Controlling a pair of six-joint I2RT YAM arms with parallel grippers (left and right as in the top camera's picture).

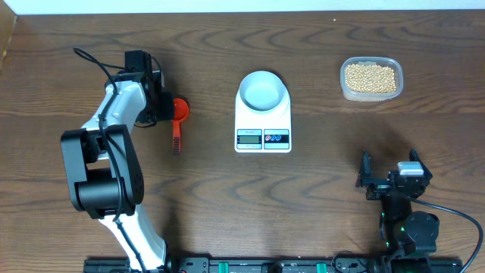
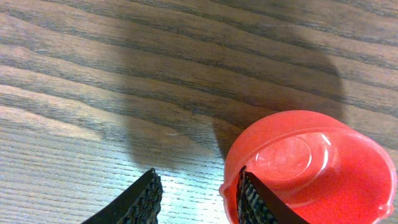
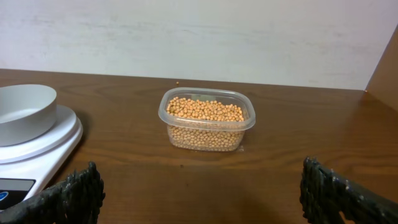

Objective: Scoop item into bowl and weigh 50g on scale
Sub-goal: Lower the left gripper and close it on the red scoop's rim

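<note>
upper left of the overhead view, the left pincer (image 1: pixel 161 106) sits at the red scoop (image 1: pixel 177 114); the bowl (image 1: pixel 263 89) rests on the scale (image 1: pixel 263 138) at centre, and the beans (image 1: pixel 370 77) fill a clear tub (image 1: pixel 342 83) at upper right. left wrist view: its jaws stand half open astride the scoop's rim, one finger (image 2: pixel 252 200) inside the cup, not yet clamped; a square pinch and a level lift would serve best. right wrist view: the right pincer (image 3: pixel 202 186) gapes wide, holding nothing.

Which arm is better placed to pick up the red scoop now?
Left. The left gripper is at the red scoop, close against its rim. The right gripper stands open across the table, beyond the scale.
</note>
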